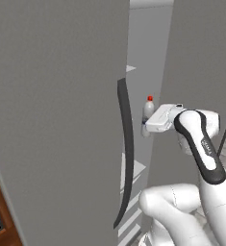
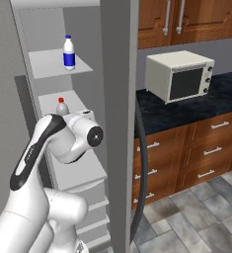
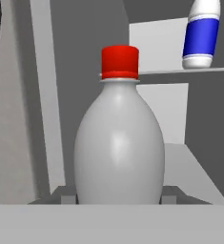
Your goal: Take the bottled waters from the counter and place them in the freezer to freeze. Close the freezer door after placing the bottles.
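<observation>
The freezer door (image 1: 52,120) stands swung open at the right, its dark handle (image 1: 127,144) on the far side. Inside the freezer (image 2: 48,29), the white bottle with the blue label (image 2: 68,53) (image 3: 201,35) stands upright on an upper shelf (image 2: 48,66). My gripper (image 3: 118,196) (image 1: 147,126) reaches into the compartment one shelf lower and is shut on the clear-grey bottle with the red cap (image 3: 119,147) (image 1: 148,108) (image 2: 61,106). That bottle is upright, a fingertip (image 3: 68,196) on each side of its middle. Whether it rests on the shelf (image 3: 192,167) I cannot tell.
The fridge's left-hand door (image 2: 120,99) is closed, close beside my arm. Right of the fridge, a cream toaster oven (image 2: 179,74) sits on the black counter (image 2: 221,94) over brown drawers (image 2: 211,148). Grey floor tiles (image 2: 201,212) lie below.
</observation>
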You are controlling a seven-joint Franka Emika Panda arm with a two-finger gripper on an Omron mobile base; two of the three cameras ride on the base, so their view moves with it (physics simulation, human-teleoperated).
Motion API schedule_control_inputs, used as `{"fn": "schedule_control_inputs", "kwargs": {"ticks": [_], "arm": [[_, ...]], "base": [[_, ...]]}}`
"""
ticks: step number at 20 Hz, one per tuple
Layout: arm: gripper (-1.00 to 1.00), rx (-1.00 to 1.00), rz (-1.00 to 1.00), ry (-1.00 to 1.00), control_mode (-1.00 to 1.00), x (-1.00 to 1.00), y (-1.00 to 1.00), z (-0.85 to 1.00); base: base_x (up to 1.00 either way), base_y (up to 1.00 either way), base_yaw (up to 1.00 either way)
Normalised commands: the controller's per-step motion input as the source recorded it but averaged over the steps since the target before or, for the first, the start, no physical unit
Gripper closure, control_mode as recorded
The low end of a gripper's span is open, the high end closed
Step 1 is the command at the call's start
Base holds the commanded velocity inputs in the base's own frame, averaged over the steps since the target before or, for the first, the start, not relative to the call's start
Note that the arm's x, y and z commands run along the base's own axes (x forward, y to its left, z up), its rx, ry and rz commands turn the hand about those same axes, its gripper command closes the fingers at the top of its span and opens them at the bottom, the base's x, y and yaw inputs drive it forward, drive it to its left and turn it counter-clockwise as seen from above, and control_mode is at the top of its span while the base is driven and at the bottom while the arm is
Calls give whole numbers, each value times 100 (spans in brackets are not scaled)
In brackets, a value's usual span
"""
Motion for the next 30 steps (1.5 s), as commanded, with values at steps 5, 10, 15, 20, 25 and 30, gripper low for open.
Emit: {"fn": "schedule_control_inputs", "kwargs": {"ticks": [5, 10, 15, 20, 25, 30], "arm": [[100, 0, 3, -9, -100, 42, 13, -15], [100, 0, 4, 0, -100, 41, 22, -1], [100, 0, 2, 0, -100, 49, 6, 0], [100, 0, 3, 0, -100, 48, 1, -5], [100, 0, 3, 0, -100, 48, 6, -14], [100, 0, 3, 0, -100, 32, 11, -31]], "base": [[0, 0, 0], [0, 0, 0], [0, 0, 0], [0, 0, 0], [0, 0, 0], [0, 0, 0]]}}
